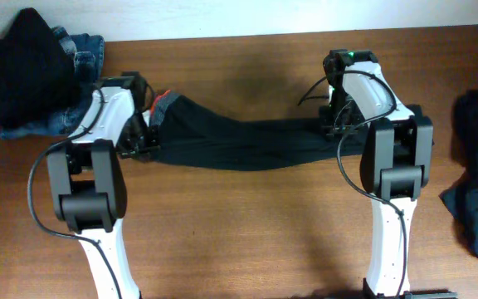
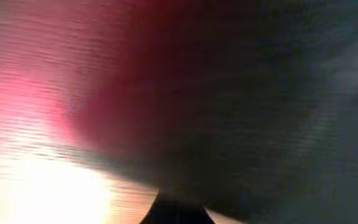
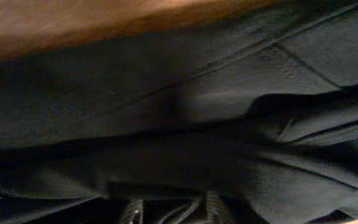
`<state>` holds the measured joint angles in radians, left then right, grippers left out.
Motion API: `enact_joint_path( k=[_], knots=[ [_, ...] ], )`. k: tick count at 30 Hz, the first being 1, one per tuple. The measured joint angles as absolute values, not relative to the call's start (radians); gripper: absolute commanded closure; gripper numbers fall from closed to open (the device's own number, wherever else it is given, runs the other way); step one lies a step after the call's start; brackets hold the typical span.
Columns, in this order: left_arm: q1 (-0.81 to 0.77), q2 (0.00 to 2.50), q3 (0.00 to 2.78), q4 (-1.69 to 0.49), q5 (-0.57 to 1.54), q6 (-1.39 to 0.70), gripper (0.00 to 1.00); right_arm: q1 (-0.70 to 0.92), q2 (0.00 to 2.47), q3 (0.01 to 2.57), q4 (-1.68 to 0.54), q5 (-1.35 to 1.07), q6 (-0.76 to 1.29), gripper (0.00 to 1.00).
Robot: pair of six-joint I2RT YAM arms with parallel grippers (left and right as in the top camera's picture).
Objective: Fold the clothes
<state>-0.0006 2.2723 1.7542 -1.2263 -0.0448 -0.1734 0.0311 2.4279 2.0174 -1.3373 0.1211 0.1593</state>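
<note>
Wood of the table (image 1: 247,224) carries the long black trousers (image 1: 239,141) across its middle, their long axis running 9 o'clock to 3 o'clock. The left gripper (image 1: 146,131) is clenched at the 9 o'clock end, apparently on cloth by the red trim (image 1: 164,100) (fabric fills its camera). Whether the right gripper (image 1: 332,124) at 3 o'clock grips or stands loose I cannot tell, so the left gripper seems readier to carry its end across.
</note>
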Motion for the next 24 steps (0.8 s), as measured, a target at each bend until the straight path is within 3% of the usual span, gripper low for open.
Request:
enact_joint_path(
  k=[16, 24],
  knots=[
    [0.056, 2.272, 1.763, -1.216, -0.086, -0.178, 1.0, -0.073, 2.424, 2.017, -1.293, 0.16, 0.137, 0.59],
    [0.036, 2.265, 1.932, -1.245, 0.002, -0.165, 1.0, -0.063, 2.423, 2.017, -1.272, 0.141, 0.13, 0.55]
  ],
)
